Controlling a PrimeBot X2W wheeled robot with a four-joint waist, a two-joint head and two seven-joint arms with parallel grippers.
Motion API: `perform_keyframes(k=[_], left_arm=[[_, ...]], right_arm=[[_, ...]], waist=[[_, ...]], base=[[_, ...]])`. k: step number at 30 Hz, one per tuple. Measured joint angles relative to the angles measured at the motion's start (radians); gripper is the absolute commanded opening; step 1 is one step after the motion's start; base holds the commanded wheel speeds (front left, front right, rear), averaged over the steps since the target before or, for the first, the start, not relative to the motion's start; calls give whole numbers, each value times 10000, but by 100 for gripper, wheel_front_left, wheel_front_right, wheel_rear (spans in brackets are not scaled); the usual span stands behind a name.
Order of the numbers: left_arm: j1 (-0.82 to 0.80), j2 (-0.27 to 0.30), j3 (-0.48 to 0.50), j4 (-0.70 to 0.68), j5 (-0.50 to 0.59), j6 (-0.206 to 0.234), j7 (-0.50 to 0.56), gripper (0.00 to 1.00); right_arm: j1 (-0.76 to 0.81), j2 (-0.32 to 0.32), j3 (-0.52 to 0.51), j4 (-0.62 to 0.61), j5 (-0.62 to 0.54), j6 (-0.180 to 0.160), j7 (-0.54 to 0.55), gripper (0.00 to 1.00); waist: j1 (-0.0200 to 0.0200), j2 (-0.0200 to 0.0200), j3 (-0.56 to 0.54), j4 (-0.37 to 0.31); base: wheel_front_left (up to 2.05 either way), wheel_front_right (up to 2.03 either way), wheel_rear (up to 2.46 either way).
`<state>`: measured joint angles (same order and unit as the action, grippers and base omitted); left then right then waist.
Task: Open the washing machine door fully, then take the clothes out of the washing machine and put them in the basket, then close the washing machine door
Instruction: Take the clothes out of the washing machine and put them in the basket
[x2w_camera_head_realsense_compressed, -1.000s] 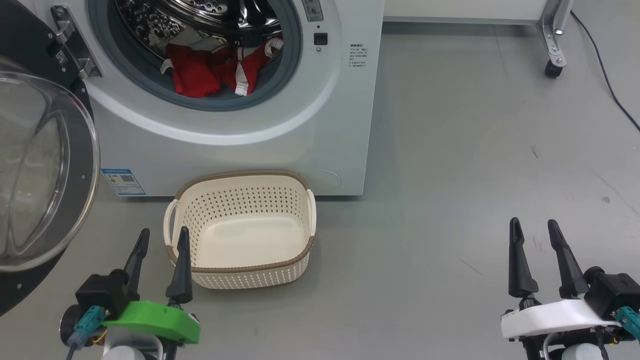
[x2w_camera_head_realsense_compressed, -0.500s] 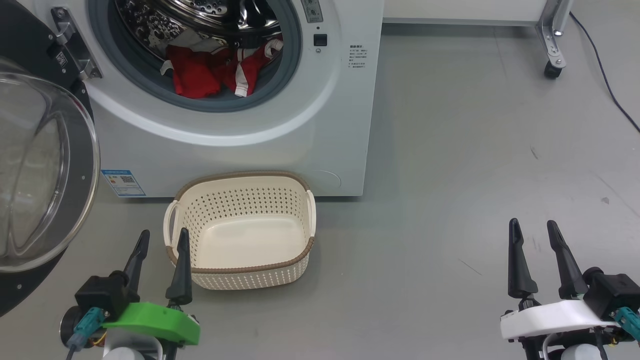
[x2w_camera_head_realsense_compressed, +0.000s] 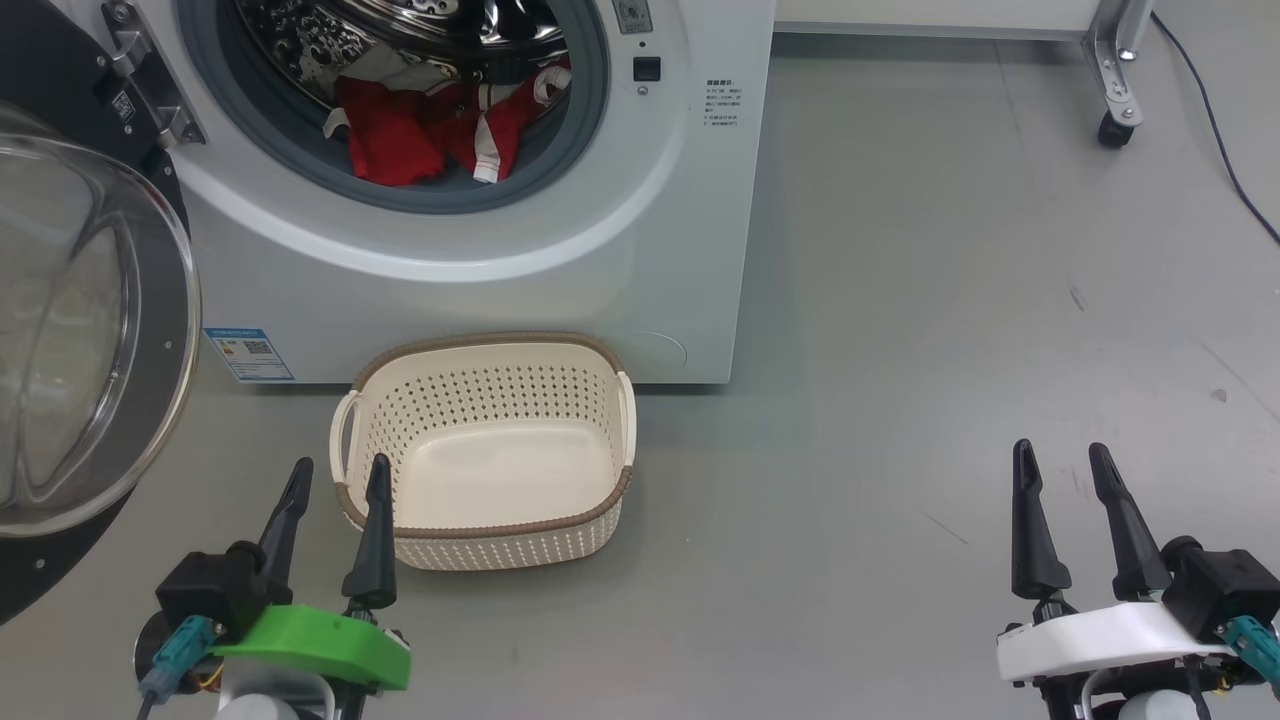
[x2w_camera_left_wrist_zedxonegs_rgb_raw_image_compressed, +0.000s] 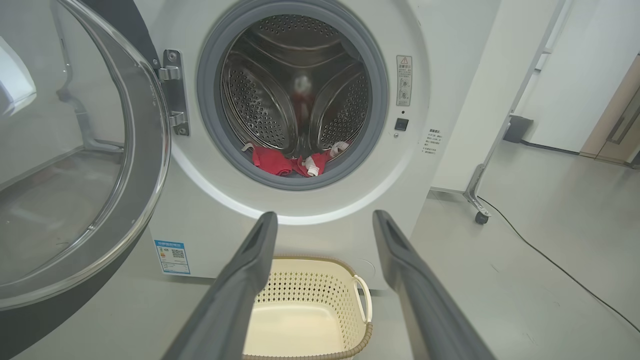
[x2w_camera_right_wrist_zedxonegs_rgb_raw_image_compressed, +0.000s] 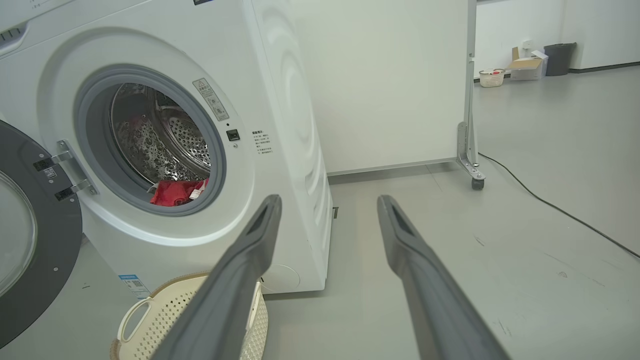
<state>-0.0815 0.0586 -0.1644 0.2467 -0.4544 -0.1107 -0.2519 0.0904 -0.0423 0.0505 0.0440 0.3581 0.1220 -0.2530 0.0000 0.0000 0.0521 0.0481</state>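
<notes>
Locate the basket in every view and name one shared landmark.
Head view: basket lower centre-left, before the washing machine.
Left wrist view: basket bottom centre, between the left end effector's fingers.
Right wrist view: basket bottom left, partly behind the right end effector.
Shared landmark: the machine's blue sticker.

Washing machine (x2w_camera_left_wrist_zedxonegs_rgb_raw_image_compressed: 445, 90) front: warning-triangle label (x2w_camera_left_wrist_zedxonegs_rgb_raw_image_compressed: 404, 80) right of the drum opening, blue QR-code sticker (x2w_camera_left_wrist_zedxonegs_rgb_raw_image_compressed: 172, 256) lower left; printed wording too small to read

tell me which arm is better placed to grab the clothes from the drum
Probably left. The left fingers, open, face the clothes in the drum; the right fingers stand far aside over bare floor.
</notes>
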Motion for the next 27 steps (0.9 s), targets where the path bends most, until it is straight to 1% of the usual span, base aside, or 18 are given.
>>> perform_keyframes(k=[14,23,27], left_arm=[[0,-19,13,-36,-48,-15,0,100],[0,-17,81,-86,-107,-15,0,100],[-1,17,90,-165,82,-10,-2,100]], right_arm=[[0,19,12,6,0,0,-2,100],[0,23,0,29,2,0,-2,100],[0,23,-6,52,2,0,-2,100]], waist=[[0,0,15,82],[0,0,20,99],[0,0,8,111]], base=[[46,-46,0],[94,-94,0],[120,-120,0]])
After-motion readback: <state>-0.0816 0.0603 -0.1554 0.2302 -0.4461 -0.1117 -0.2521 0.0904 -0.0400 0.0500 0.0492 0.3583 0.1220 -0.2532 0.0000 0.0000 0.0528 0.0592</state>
